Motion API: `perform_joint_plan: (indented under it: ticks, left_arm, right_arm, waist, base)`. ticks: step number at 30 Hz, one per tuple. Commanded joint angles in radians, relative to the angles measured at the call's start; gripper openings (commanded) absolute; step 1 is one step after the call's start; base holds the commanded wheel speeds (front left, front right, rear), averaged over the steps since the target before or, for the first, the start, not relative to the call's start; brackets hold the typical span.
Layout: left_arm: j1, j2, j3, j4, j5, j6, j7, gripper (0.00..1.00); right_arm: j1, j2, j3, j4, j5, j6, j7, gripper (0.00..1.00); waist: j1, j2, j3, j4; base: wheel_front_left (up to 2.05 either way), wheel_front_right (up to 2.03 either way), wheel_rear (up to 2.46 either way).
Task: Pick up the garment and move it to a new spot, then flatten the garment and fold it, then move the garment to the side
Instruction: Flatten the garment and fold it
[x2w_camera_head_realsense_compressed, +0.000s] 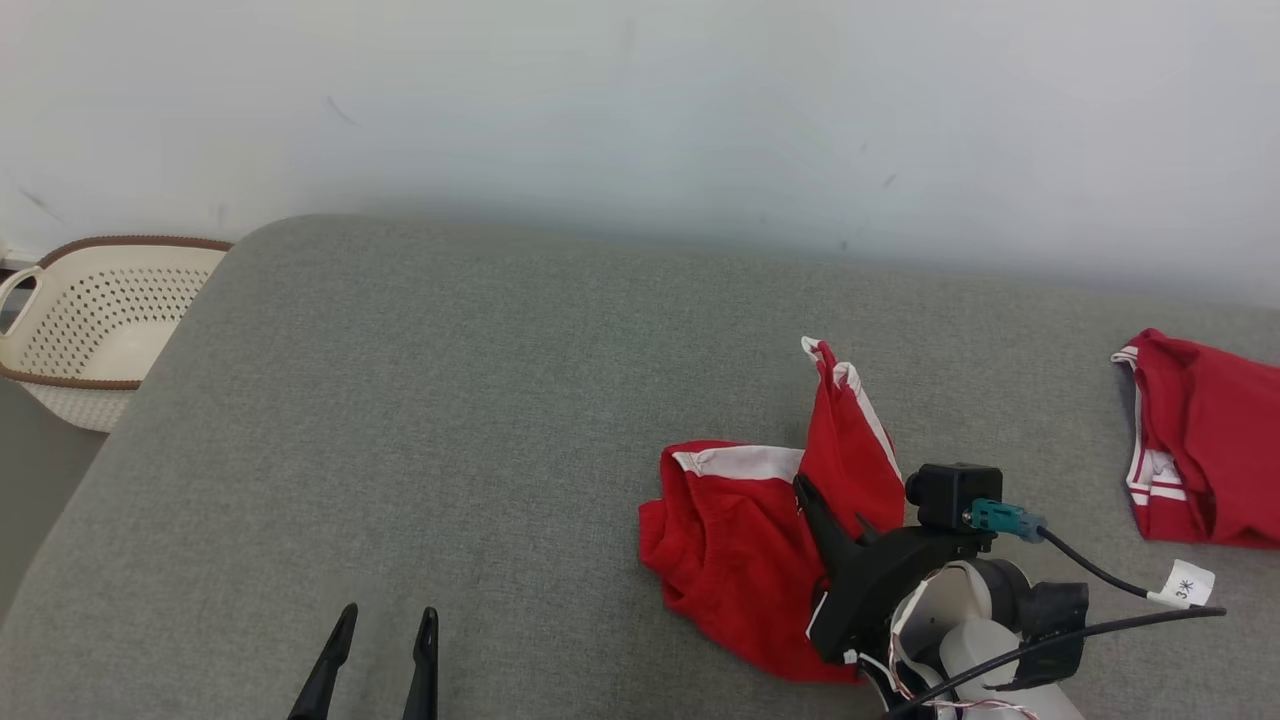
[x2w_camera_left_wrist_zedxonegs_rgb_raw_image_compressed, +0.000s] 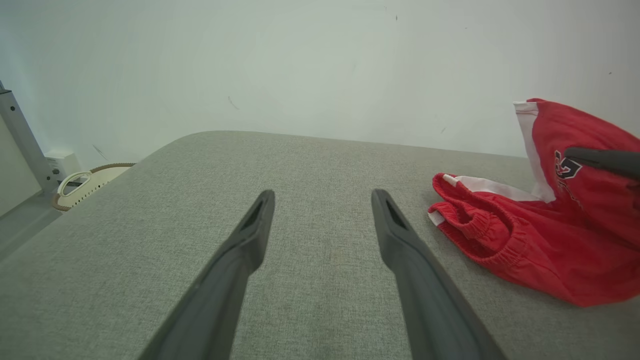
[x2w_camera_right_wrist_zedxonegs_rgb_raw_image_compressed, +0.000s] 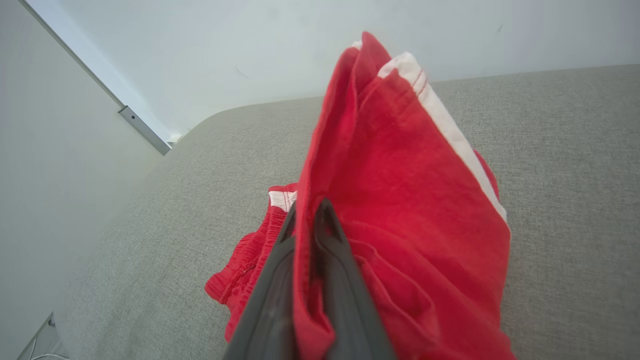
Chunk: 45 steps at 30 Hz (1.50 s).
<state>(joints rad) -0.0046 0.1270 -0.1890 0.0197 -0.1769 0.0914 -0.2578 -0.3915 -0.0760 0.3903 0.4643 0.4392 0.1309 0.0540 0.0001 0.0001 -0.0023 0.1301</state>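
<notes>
Gripping a raised fold of the garment (x2w_camera_head_realsense_compressed: 730, 560), your right tool (x2w_camera_right_wrist_zedxonegs_rgb_raw_image_compressed: 307, 207) is shut; your left tool (x2w_camera_head_realsense_compressed: 385, 622) gapes, lower left — moving, flattening, folding remain.

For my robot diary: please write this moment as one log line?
right jaws: shut on red garment, part lifted | left jaws: open, empty | other red garment: lying at right

Bright, even light covers the grey cushion (x2w_camera_head_realsense_compressed: 400, 420) before me; a soft shadow dims the wall (x2w_camera_head_realsense_compressed: 640, 100) just behind it; my wrist views bow at edges.
</notes>
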Motion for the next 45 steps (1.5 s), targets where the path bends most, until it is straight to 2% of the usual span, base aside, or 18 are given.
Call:
perform_joint_plan:
  ticks: [1, 7, 15, 16, 17, 18, 25, 30, 38, 45]
  left_arm:
    - [-0.007, 0.001, -0.002, 0.006, 0.0, 0.0, -0.008, 1.0]
    - [-0.023, -0.005, -0.014, 0.025, -0.001, -0.008, -0.008, 1.0]
    - [-0.046, -0.013, -0.026, 0.048, -0.004, -0.018, -0.009, 1.0]
    - [-0.049, -0.013, -0.026, 0.05, -0.004, -0.019, -0.009, 1.0]
    - [-0.051, -0.013, -0.027, 0.053, -0.004, -0.022, -0.009, 1.0]
    - [-0.052, -0.013, -0.027, 0.055, -0.003, -0.024, -0.009, 1.0]
    - [-0.04, -0.007, -0.018, 0.06, -0.004, -0.026, -0.009, 1.0]
    - [-0.016, -0.005, -0.013, 0.054, -0.004, -0.024, -0.009, 1.0]
    - [0.009, -0.001, -0.002, 0.038, -0.004, -0.02, -0.009, 1.0]
    - [0.021, 0.006, 0.005, 0.027, -0.003, -0.017, -0.009, 1.0]
  right_arm:
    - [0.018, 0.009, 0.005, -0.012, 0.003, 0.0, 0.007, 0.0]
    - [0.032, 0.025, 0.021, 0.001, 0.006, 0.0, 0.017, 0.0]
    - [0.01, 0.026, 0.106, 0.06, 0.102, 0.0, -0.035, 0.0]
    - [0.007, 0.027, 0.118, 0.068, 0.115, 0.0, -0.044, 0.12]
    - [0.0, 0.027, 0.13, 0.076, 0.121, 0.0, -0.057, 0.34]
    - [-0.007, 0.027, 0.14, 0.079, 0.132, 0.0, -0.073, 1.0]
    - [-0.025, 0.026, 0.19, 0.068, 0.175, 0.0, -0.146, 1.0]
    - [-0.028, 0.026, 0.166, 0.009, 0.157, 0.0, -0.189, 1.0]
    - [0.019, -0.027, -0.02, -0.118, 0.047, 0.0, -0.202, 1.0]
    - [0.105, -0.061, -0.203, -0.174, -0.06, 0.0, -0.18, 1.0]
  waist:
    - [-0.0001, -0.0001, 0.004, 0.015]
    - [-0.0001, -0.0001, 0.012, 0.037]
    - [-0.0001, -0.0001, 0.021, 0.05]
    - [-0.0001, -0.0001, 0.021, 0.05]
    - [-0.0001, -0.0001, 0.02, 0.051]
    - [-0.0001, -0.0001, 0.019, 0.051]
    - [-0.0001, -0.0001, -0.002, 0.041]
    - [-0.0001, -0.0001, -0.019, 0.029]
    - [-0.0001, -0.0001, -0.029, 0.013]
    - [-0.0001, -0.0001, -0.031, 0.011]
  base:
    - [0.0, 0.0, 0.0]
    - [0.0, 0.0, 0.0]
    - [0.0, 0.0, 0.0]
    - [0.0, 0.0, 0.0]
    - [0.0, 0.0, 0.0]
    - [0.0, 0.0, 0.0]
    - [0.0, 0.0, 0.0]
    - [0.0, 0.0, 0.0]
    - [0.0, 0.0, 0.0]
    - [0.0, 0.0, 0.0]
